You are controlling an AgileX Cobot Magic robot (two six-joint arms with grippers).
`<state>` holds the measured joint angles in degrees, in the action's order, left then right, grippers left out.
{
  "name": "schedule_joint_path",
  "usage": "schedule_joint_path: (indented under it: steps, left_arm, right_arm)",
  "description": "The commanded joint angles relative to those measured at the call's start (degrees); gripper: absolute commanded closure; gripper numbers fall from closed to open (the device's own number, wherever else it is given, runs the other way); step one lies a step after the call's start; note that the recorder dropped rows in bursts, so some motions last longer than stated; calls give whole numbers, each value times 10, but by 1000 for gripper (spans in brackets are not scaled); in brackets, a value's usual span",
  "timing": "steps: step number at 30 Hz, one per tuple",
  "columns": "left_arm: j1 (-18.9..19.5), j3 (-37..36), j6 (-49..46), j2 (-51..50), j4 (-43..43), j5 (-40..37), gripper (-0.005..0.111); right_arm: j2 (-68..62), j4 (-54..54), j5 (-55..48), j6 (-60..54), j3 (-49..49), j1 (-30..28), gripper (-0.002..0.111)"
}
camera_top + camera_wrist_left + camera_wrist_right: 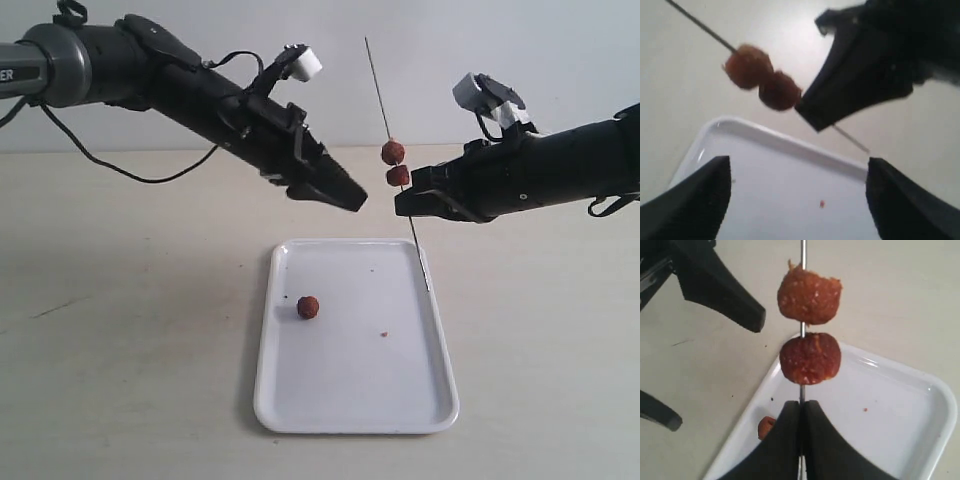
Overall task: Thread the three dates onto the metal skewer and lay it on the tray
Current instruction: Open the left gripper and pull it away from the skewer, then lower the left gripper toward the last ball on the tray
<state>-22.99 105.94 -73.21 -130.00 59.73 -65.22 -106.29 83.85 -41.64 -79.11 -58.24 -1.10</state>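
Pale table [120, 350] bears the white tray [350, 375], set centrally; left gripper [350, 198] hangs above the tray's far edge, jaws wide apart, holding nothing; right gripper [408, 200] faces it, jaws clamped on the metal skewer [378, 85]; the skewer stands near upright, slightly tilted, lower tip by the tray's far right rim, contact there unclear; upper date [393, 152] and lower date [398, 176] are threaded, slightly apart, just above the grip; third date [308, 307] lies loose on the tray's left half; red crumb [383, 332] lies nearby.
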Motion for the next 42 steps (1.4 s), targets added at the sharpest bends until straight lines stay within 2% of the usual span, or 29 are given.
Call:
schedule_joint_path:
  steps: [1,5,8,13,18,22,26,30,32,35,39,42]
  left_arm:
    - [0,2,32,25,-162,-11,34]
    - [-1,2,36,29,-225,-19,34]
    - [-11,2,0,29,-268,-24,36]
    - [-64,0,-91,29,-449,-24,38]
    - [-104,-7,-213,25,-467,5,38]
    - [-130,-10,-258,23,-544,14,38]
    - [-133,-43,-340,23,-557,40,40]
    - [-133,-64,-378,23,-558,56,55]
    - [-133,-66,-378,23,-558,58,58]
    - [-133,-66,-377,23,-558,62,56]
    - [-133,-66,-377,23,-558,89,46]
    - [-141,-66,-399,23,-559,99,46]
  right_arm:
    - [2,-14,14,2,-6,-4,108]
    - [2,-55,30,43,-6,-4,108]
    - [2,-89,20,74,-6,-4,108]
    - [2,-104,12,78,-6,-4,108]
    - [2,-105,12,77,-6,-4,108]
    - [2,-105,13,73,-6,-4,108]
    - [2,-105,14,73,-6,-4,108]
    - [2,-105,14,73,-6,-4,108]
    - [2,-105,14,73,-6,-4,108]
    - [2,-105,18,73,-6,-4,108]
    - [2,-106,23,73,-6,-4,108]
    - [2,-106,23,73,-6,-4,108]
